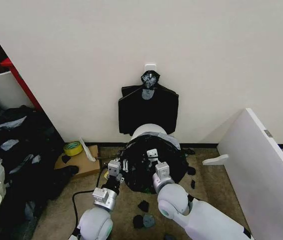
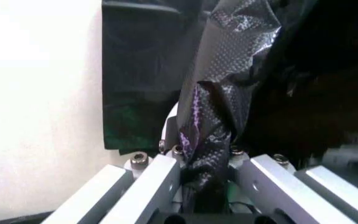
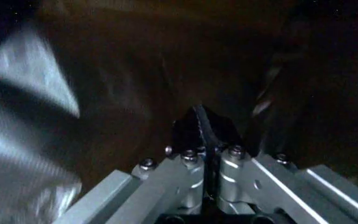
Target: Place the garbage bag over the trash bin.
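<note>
The trash bin [image 1: 148, 130], a round white bucket, stands on the floor against the wall. The black garbage bag [image 1: 154, 165] is spread over its mouth and near side, leaving the far rim bare. My left gripper [image 1: 116, 167] is at the bag's left edge. In the left wrist view it [image 2: 205, 156] is shut on a twisted fold of the crinkly bag [image 2: 219, 107]. My right gripper [image 1: 154, 156] is over the middle of the bag. In the right wrist view it [image 3: 207, 151] is shut on a pinch of the dark film [image 3: 204, 128].
A flat black bundle [image 1: 149, 107] hangs from a wall hook above the bin. A white board [image 1: 261, 165] leans at the right. On the left are a cardboard box [image 1: 84, 162] with a yellow tape roll [image 1: 73, 148] and a pile of dark bags [image 1: 16, 150]. Black scraps [image 1: 144, 215] lie on the floor.
</note>
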